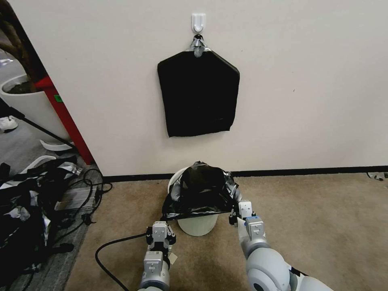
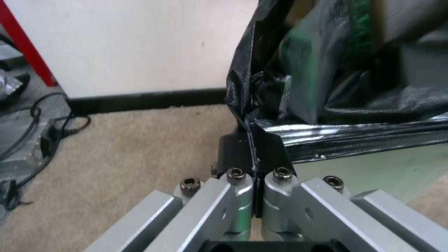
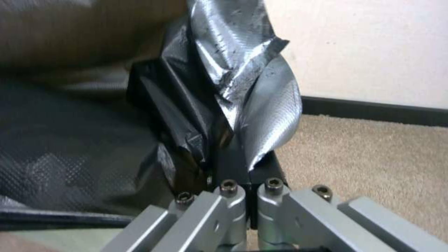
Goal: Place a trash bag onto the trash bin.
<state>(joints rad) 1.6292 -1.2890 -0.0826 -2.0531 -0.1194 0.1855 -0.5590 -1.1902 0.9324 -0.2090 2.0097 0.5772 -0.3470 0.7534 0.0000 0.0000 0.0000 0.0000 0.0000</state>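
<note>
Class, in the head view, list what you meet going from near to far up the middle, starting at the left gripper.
left gripper → trash bin → trash bag → black baseboard → hanging pack of black bags → white wall hook

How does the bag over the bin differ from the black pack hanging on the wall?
The trash bag is crinkled and glossy, draped over the trash bin; the pack is flat and smooth. The bag sits at floor level; the pack hangs from a hook. Both are black plastic.

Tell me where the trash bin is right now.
In the head view the bin stands on the carpet by the wall, centre, under the hanging pack, its top draped by the bag.
</note>
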